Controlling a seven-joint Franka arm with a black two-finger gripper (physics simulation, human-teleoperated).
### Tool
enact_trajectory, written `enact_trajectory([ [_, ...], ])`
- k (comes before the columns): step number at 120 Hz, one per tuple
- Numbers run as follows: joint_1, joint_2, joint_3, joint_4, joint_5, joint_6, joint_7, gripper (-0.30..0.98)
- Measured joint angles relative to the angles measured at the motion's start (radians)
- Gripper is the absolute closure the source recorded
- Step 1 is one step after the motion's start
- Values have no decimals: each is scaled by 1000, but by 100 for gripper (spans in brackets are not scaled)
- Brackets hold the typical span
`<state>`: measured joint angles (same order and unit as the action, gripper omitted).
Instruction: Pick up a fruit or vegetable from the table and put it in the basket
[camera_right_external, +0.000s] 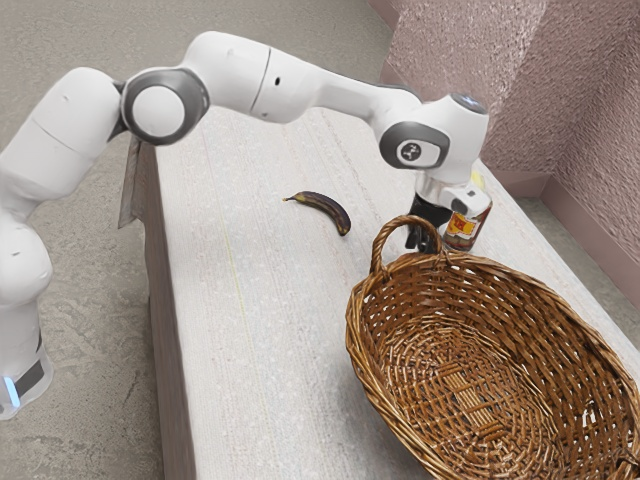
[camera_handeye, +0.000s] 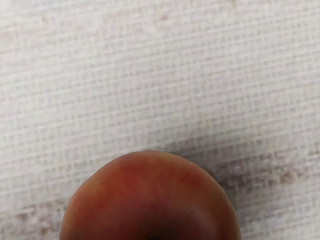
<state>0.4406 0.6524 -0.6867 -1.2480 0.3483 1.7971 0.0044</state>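
Woven brown wicker basket (camera_right_external: 365, 345) — rough, faintly glossy — and smooth, softly shining red fruit (camera_handeye: 150, 195).

Ext. cam pos.: at side of arm (camera_right_external: 240, 75), up above table (camera_right_external: 225, 300); arm enters from ext. view's L.
Ext. cam dir.: angled down across tabletop, w/ wall (camera_right_external: 590, 70) & floor (camera_right_external: 75, 350) in bkgd.
Basket (camera_right_external: 362, 360) dist.: closest to ext. cam, lg. in frame, cut off at edge; looks down into it.
Banana (camera_right_external: 325, 208) dist.: farther off, approx. mid-frame.
Wrist cam pos.: on arm's hand, low over tabletop.
Wrist cam dir.: down at surface; v. close-up.
Red fruit (camera_handeye: 150, 200) dist.: nr. wrist lens, cut off at lower edge.
Tabletop overlap: both views incl. it; ext. = wide, wrist = sm. patch.
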Motion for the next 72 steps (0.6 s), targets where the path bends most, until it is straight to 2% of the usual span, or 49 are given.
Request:
enact_trajectory([
  [42,-3,33,-1,-11,-2,28,-11,0],
  [66,7,36,5,-23,-17,33,-15,3],
  [72,7,36,6,-24,-19,33,-16,8],
])
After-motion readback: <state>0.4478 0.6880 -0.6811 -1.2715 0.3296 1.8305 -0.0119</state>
